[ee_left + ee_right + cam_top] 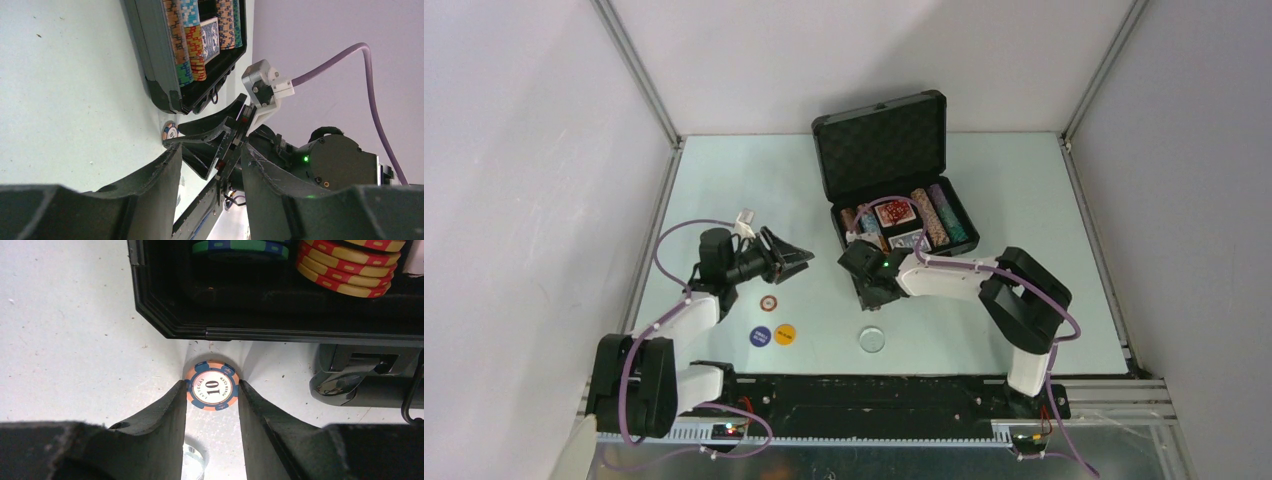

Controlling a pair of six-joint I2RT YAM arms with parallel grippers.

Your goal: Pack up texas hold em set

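Note:
The black case point(954, 222) stands open at the table's middle, foam lid up, with rows of striped poker chips point(929, 215) and a card deck point(895, 211) inside. An orange-and-blue "10" poker chip point(212, 386) lies flat on the table just in front of the case rim point(165, 315). My right gripper point(212, 388) reaches down over it, one fingertip against each side of the chip. My left gripper point(799, 258) hovers open to the left of the case with nothing between its fingers. Another chip point(768, 302) lies on the table below it.
A purple button point(760, 335) and a yellow button point(785, 334) lie near the front left. A clear round disc point(872, 340) sits close in front of my right gripper. The case latch point(350, 375) juts out right of the held chip. Walls enclose the table.

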